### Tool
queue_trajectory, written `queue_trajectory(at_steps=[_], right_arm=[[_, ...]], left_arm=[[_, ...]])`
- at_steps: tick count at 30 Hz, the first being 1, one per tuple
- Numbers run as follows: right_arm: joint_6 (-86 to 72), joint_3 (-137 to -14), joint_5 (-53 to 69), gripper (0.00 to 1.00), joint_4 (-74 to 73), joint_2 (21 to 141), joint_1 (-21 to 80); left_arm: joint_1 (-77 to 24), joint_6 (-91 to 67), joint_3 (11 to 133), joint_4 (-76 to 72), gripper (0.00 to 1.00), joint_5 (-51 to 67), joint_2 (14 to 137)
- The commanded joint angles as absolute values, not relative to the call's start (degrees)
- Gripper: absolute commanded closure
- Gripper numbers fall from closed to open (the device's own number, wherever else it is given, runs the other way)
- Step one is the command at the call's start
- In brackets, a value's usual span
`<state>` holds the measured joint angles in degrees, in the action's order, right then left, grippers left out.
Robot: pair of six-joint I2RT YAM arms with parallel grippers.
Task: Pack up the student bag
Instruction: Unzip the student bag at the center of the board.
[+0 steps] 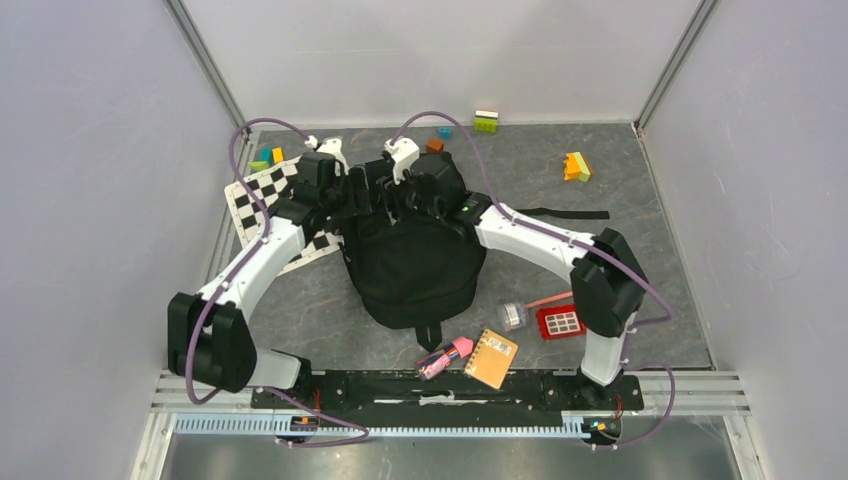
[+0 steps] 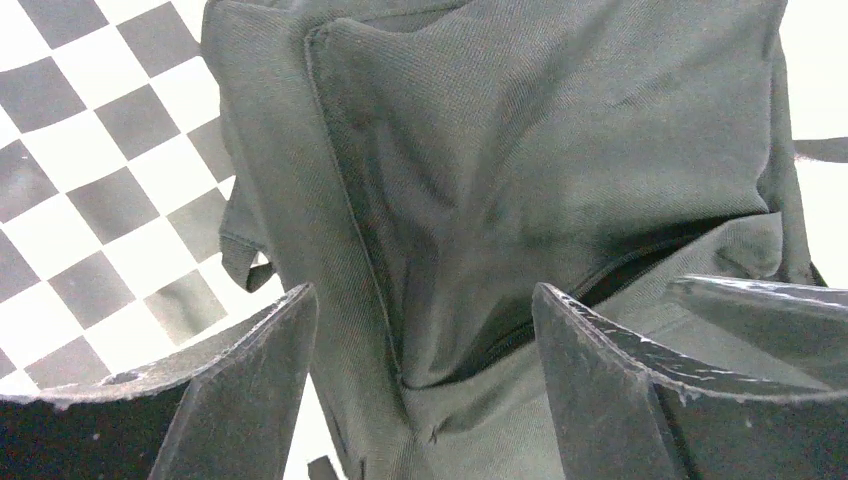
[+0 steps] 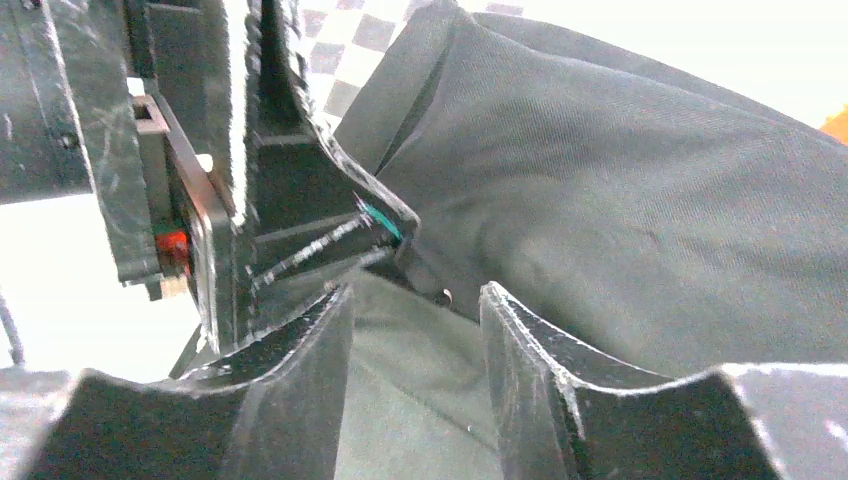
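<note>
- Grey mottled table top (image 1: 640,280), pale booth walls on three sides.
- Student bag (image 1: 415,265) flat at mid-table between both arms, far end under the two grippers, near end toward the arm bases.
- Left gripper (image 2: 422,292) above the bag's far-left part, fingers spread wide, pinching nothing; black fabric and a dark pocket slit in the gap.
- Right gripper (image 3: 418,290) just beside the left one over the bag's far end, fingers apart, fabric showing between them, not clamped.
- Checkerboard sheet (image 1: 255,195) on the table, partly under the bag's left side.
- Black strap (image 1: 565,213) flat on the table, right of the bag.
- Near edge, right of the bag: pink pen pack (image 1: 445,356), orange spiral notebook (image 1: 491,358), small clear roll (image 1: 512,316), red keypad tile (image 1: 560,321).
- Far side: green block (image 1: 486,121), orange block (image 1: 576,167), small mixed cluster (image 1: 266,157) by the checkerboard.
</note>
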<state>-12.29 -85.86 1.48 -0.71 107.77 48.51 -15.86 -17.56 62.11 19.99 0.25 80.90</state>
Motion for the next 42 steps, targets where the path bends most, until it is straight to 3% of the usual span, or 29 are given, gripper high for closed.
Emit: queue_trajectory(at_steps=[1, 5, 11, 17, 20, 31, 42], right_arm=[[-11.5, -81.51, 0.36, 0.41, 2.5, 99.72, 49.35], [-10.6, -75.8, -3.57, 0.3, 2.56, 94.21, 49.27], [-9.79, -67.73, -8.08, 0.24, 1.98, 86.76, 48.59], [-9.44, -61.75, -11.85, 0.23, 0.52, 80.7, 48.02], [-9.85, -59.32, -12.52, 0.23, 0.45, 78.63, 47.77], [-11.04, -57.72, -12.35, 0.24, 0.11, 77.0, 47.35], [-11.39, -57.3, -12.19, 0.24, 0.13, 76.74, 47.35]], left_arm=[[-16.26, -15.66, 59.0, 14.19, 0.14, -3.77, 74.13], [-16.52, -14.43, 56.63, 10.76, 0.12, -0.29, 70.99], [-16.55, -15.0, 56.0, 8.51, 0.14, 7.74, 70.52], [-16.74, -16.15, 58.03, 10.03, 0.35, 15.03, 73.82], [-17.04, -16.5, 57.68, 8.91, 0.38, 17.6, 73.95], [-17.58, -17.9, 60.31, 16.26, 0.41, 6.36, 77.82], [-17.58, -19.38, 60.82, 17.66, 0.45, 5.76, 79.69]])
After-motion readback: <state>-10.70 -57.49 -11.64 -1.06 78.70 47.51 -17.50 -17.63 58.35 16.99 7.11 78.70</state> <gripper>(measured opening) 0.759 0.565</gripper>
